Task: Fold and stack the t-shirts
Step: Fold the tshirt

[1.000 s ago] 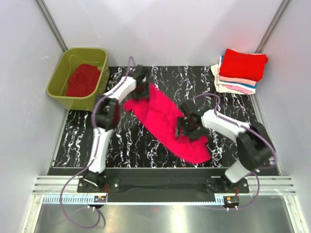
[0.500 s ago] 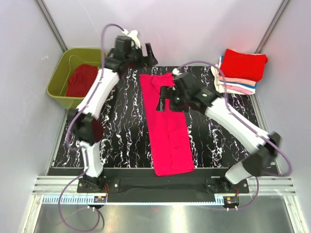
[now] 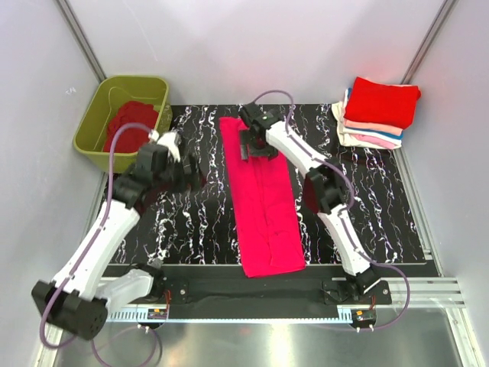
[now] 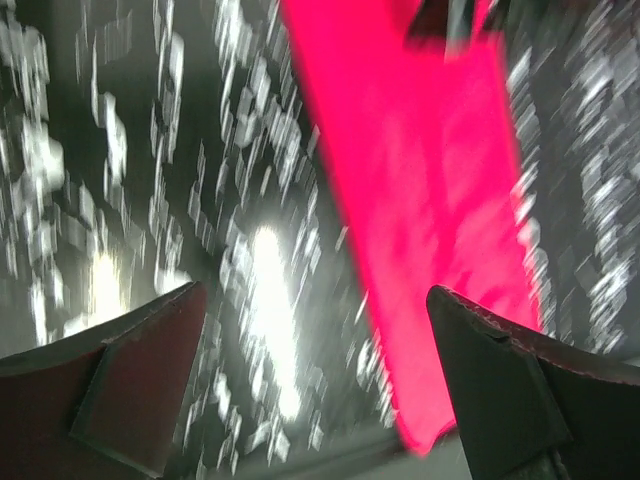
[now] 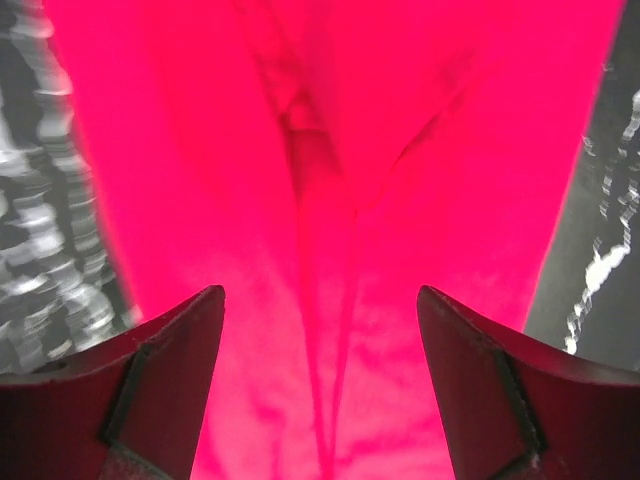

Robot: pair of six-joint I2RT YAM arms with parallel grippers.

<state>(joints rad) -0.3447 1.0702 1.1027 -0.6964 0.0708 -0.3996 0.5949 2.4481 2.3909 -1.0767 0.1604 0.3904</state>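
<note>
A vivid magenta t-shirt [image 3: 262, 200] lies flat on the black marbled mat [image 3: 367, 199], folded into a long narrow strip running from far to near. My right gripper [image 3: 250, 145] hovers open over the strip's far end; in the right wrist view the pink cloth [image 5: 330, 160] fills the space between its fingers [image 5: 320, 390], untouched. My left gripper [image 3: 192, 170] stands open over bare mat, left of the shirt. From the left wrist its open gripper [image 4: 320, 390] frames the mat, with the shirt [image 4: 410, 180] off to the right. A stack of folded t-shirts [image 3: 378, 111], red on top, sits at the far right.
An olive-green tub [image 3: 92, 130] at the far left holds a crumpled red t-shirt [image 3: 128, 126]. White walls close in on the left, right and far sides. A metal rail [image 3: 252, 290] runs along the near edge.
The crumpled magenta shirt was pulled out into a straight strip and let go. My left arm has swung back from the far edge to the left; my right gripper moved farther along the shirt.
</note>
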